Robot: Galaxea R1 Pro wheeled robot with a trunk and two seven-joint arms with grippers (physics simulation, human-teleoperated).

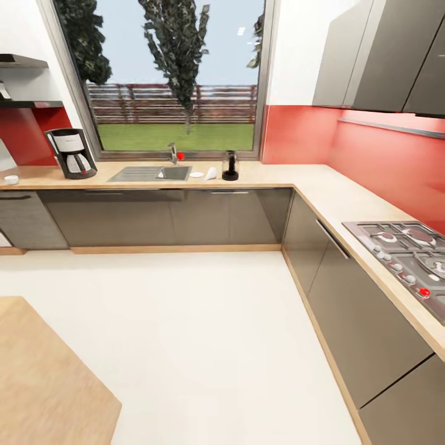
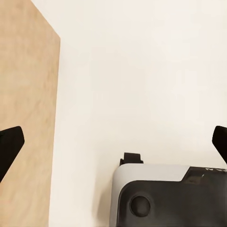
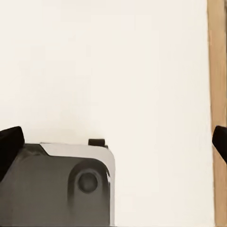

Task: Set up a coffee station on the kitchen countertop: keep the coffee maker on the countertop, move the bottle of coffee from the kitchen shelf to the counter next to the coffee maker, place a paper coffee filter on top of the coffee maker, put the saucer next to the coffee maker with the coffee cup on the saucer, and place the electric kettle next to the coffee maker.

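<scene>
Far across the room, the coffee maker (image 1: 71, 152) stands at the left of the beige countertop (image 1: 309, 185), black with a white housing. A small white coffee cup (image 1: 11, 180) sits left of it at the counter's edge. Right of the sink lie the flat white saucer (image 1: 196, 175) and the white paper coffee filter (image 1: 211, 173). A dark upright vessel beside them looks like the electric kettle (image 1: 230, 165). The dark kitchen shelf (image 1: 28, 104) hangs at upper left; the bottle of coffee is out of view. My left gripper (image 2: 116, 139) and right gripper (image 3: 113, 139) hang open and empty above the white floor.
A sink (image 1: 151, 173) with a tap lies under the window. A gas hob (image 1: 408, 253) is set in the right-hand counter run. A wooden tabletop (image 1: 43, 383) juts in at near left. White floor (image 1: 204, 334) stretches between me and the grey cabinets (image 1: 167, 216).
</scene>
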